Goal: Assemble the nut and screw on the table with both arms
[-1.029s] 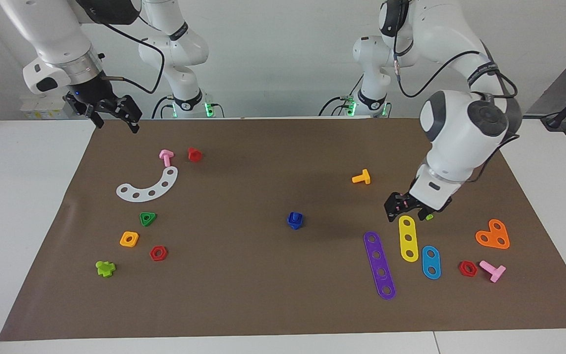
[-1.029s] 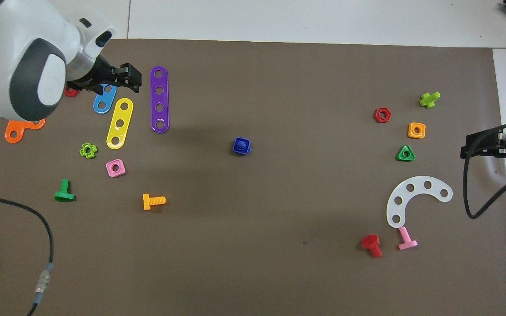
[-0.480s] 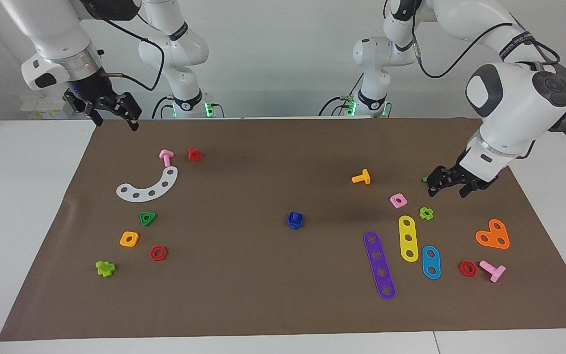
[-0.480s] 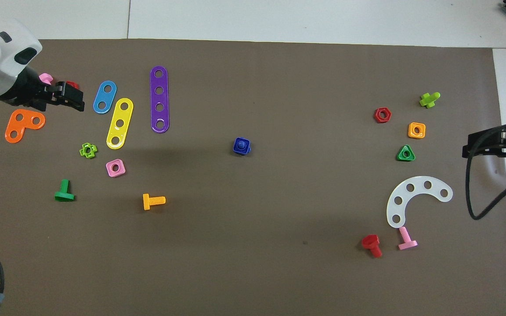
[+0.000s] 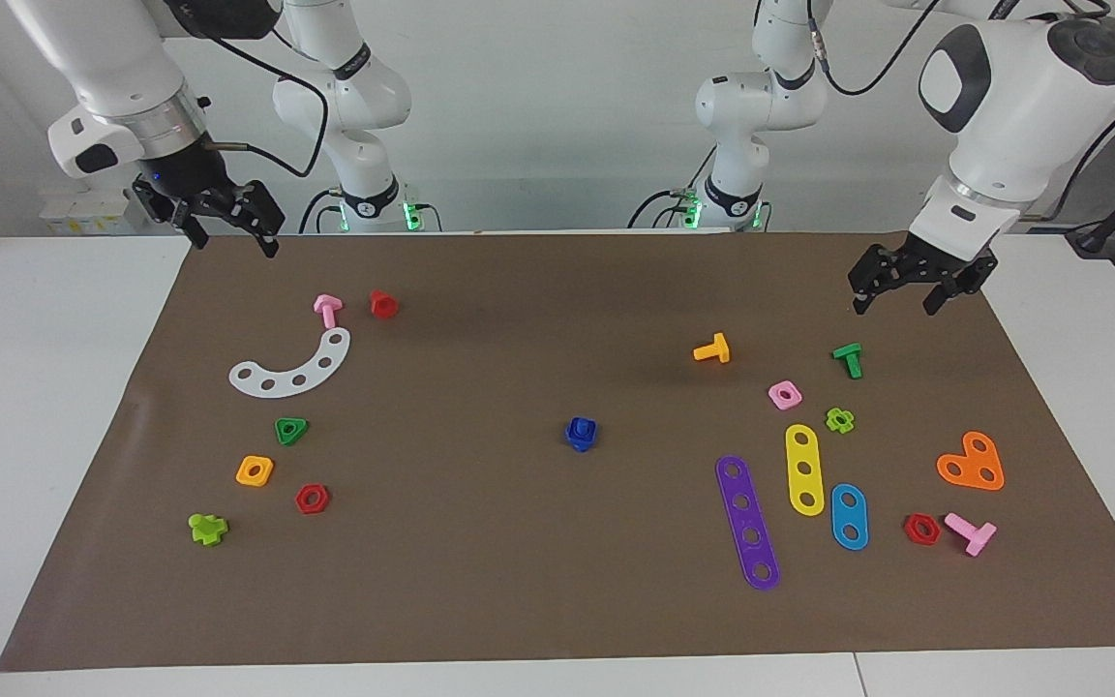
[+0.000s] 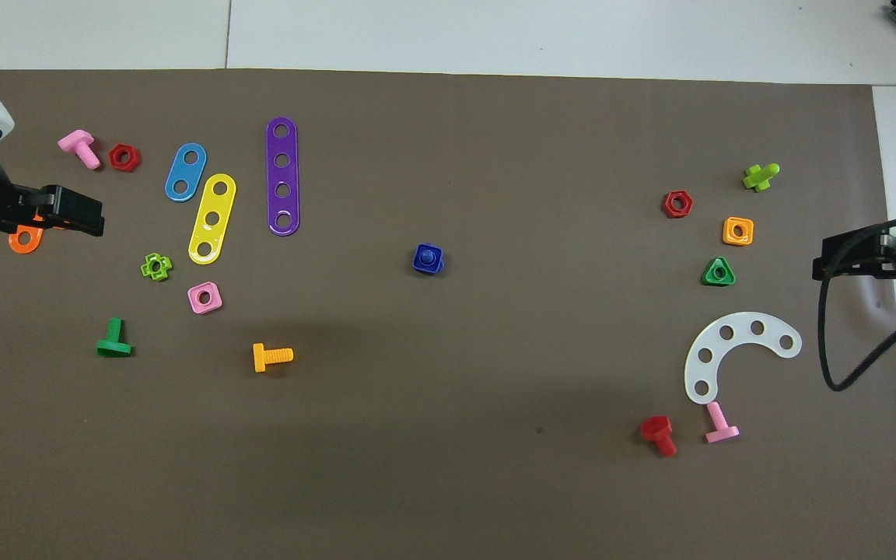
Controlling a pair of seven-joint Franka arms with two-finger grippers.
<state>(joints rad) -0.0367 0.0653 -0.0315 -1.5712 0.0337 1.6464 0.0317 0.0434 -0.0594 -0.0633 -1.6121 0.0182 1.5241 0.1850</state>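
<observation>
My bench (image 5: 54,407) is white and carries a wide brown mat (image 5: 519,581) that holds every part. My left arm (image 5: 1012,87) hangs above the mat's edge at its own end of the bench, and my left tool (image 5: 909,287) stands released, its fingers spread on nothing, over the mat farther from me than the green bolt (image 5: 848,359). My right arm (image 5: 122,87) waits at its own end, my right tool (image 5: 226,229) likewise released and empty over the mat's side, about level with the green triangle. Among the loose parts, the purple strip (image 5: 747,522) and the white curved plate (image 5: 291,365) are the biggest. At the middle of the mat sits the nut (image 5: 577,439) with the screw (image 5: 581,425) standing in it, well apart from both tools.
</observation>
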